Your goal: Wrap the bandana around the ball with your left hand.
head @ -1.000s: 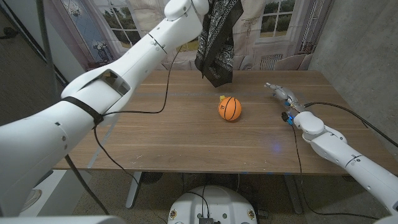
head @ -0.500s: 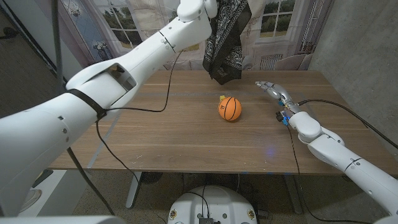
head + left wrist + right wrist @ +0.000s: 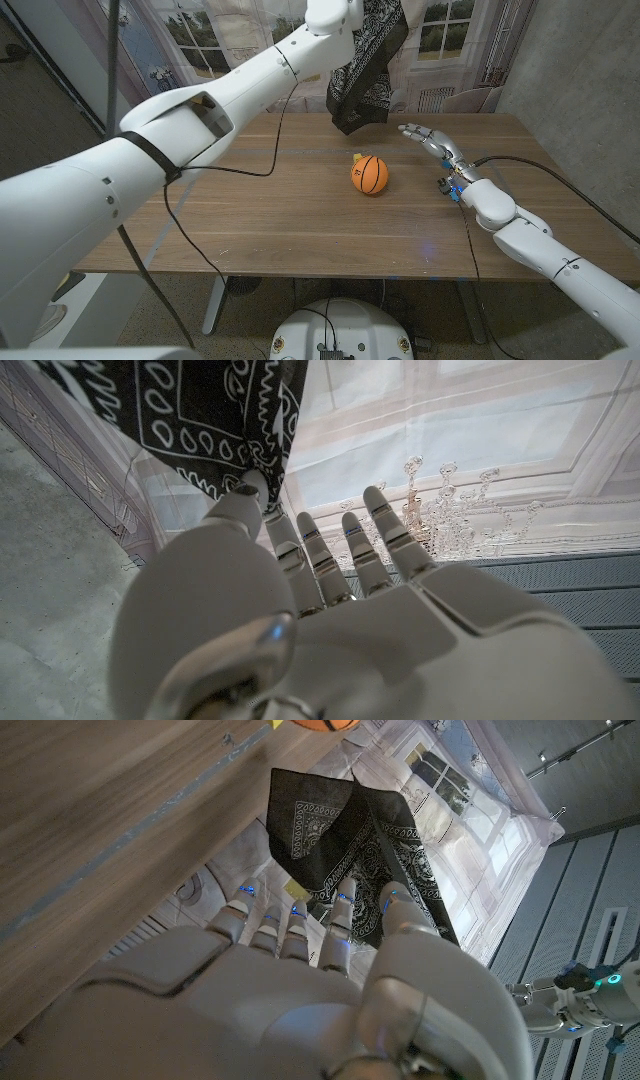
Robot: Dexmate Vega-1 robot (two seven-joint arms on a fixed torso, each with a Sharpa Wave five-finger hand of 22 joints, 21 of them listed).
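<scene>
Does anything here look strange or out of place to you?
Nothing looks spilled or broken. The one curious sight is the black bandana dangling in the air from the left robot hand, above and behind the orange ball, which sits on the table.

The ball [image 3: 369,174] sits on the table [image 3: 250,215], near its middle. Just behind the ball, touching or nearly so, lies a small object [image 3: 357,156] — too small to identify. The bandana [image 3: 365,62] hangs above the table's far side, behind the ball and clear of it, held up by the left hand [image 3: 300,620]. The right hand [image 3: 432,141] is to the right of the ball — apart from it, just right of the bandana's lower edge.
</scene>
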